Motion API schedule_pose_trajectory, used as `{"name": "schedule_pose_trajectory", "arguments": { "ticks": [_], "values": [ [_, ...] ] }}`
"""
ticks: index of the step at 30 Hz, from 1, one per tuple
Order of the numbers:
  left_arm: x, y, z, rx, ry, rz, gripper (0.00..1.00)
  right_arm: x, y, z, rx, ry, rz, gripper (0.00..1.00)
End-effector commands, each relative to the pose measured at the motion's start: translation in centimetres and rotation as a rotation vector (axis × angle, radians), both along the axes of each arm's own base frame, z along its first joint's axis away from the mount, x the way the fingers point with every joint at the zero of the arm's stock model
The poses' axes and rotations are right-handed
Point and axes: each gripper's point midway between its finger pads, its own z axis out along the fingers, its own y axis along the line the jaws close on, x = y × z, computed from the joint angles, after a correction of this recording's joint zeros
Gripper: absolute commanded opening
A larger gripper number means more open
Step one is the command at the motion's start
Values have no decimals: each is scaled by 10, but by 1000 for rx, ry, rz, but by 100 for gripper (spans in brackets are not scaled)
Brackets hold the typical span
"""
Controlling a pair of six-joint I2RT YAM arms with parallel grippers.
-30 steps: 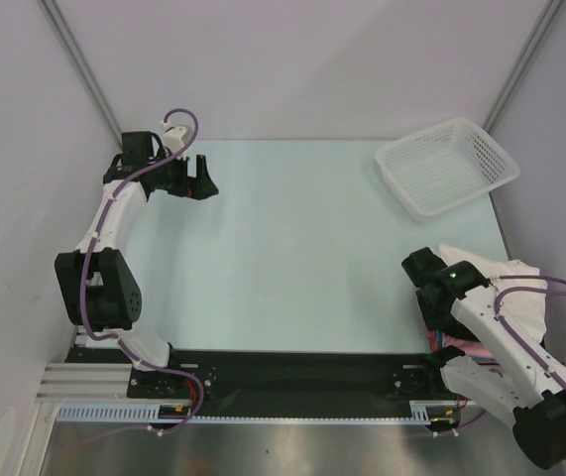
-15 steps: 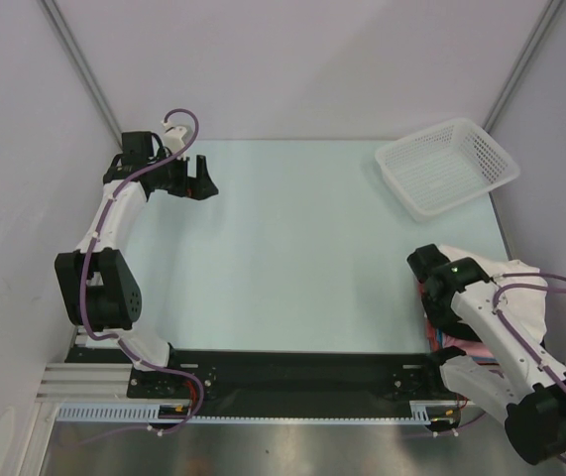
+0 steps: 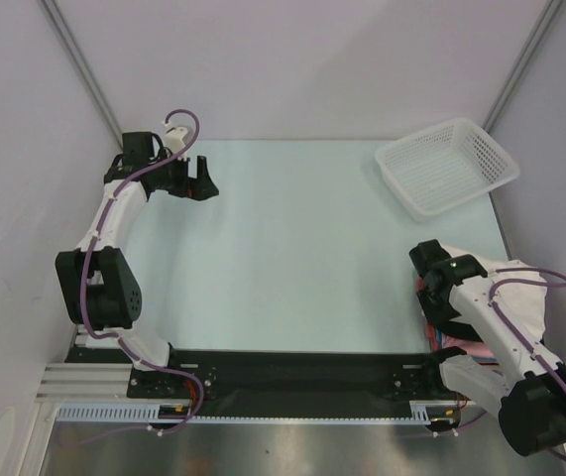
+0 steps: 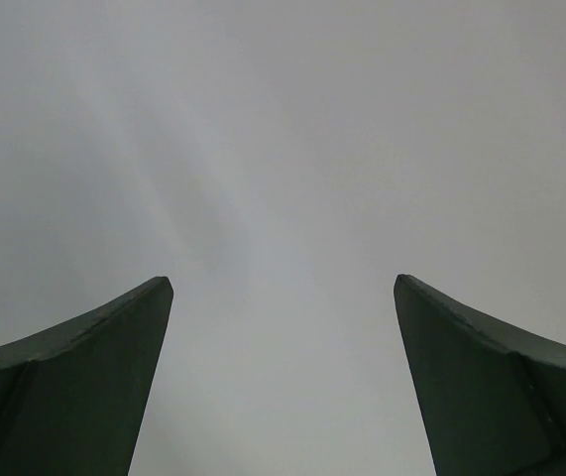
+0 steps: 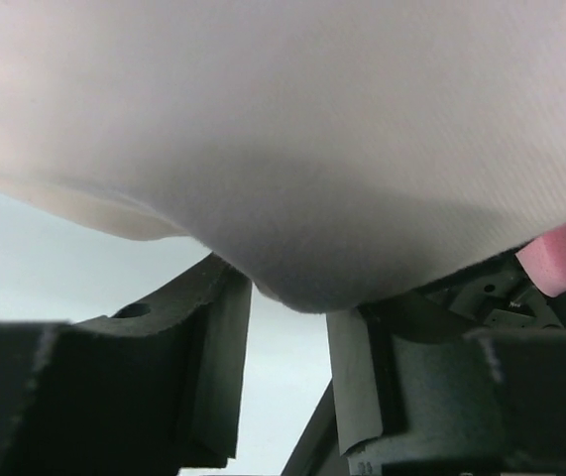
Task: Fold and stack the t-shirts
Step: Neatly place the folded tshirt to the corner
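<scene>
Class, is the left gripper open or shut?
Open: in the left wrist view the left gripper has its fingers wide apart, nothing between them.

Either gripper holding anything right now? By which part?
Left gripper: open, empty. Right gripper: a hanging fold of the plain white cloth t-shirt sits between its fingers; whether it is clamped cannot be told.

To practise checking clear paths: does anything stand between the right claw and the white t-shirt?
Nothing visible does. The white t-shirt hangs right at the right claw, a fold dipping between its fingers; pink cloth shows behind.
</scene>
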Motion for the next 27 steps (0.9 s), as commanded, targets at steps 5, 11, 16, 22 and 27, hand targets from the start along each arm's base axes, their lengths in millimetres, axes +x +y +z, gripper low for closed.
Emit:
{"name": "schedule_pose_trajectory", "arguments": {
  "ticks": [5, 11, 16, 22, 27],
  "values": [
    [5, -1, 12, -7, -43, -33, 100, 2, -5, 6, -22, -12, -23, 0],
    [6, 0, 12, -2, -42, -33, 100, -21, -14, 27, -31, 35, -51, 0],
    [6, -1, 10, -6, -40, -40, 100, -32, -24, 58, -34, -16, -46, 0],
    [7, -3, 10, -14, -36, -51, 100, -46, -25, 55, 9, 71, 69, 0],
    [7, -2, 10, -6, -36, -49, 100, -49, -26, 58, 33, 111, 136, 17]
  ]
}}
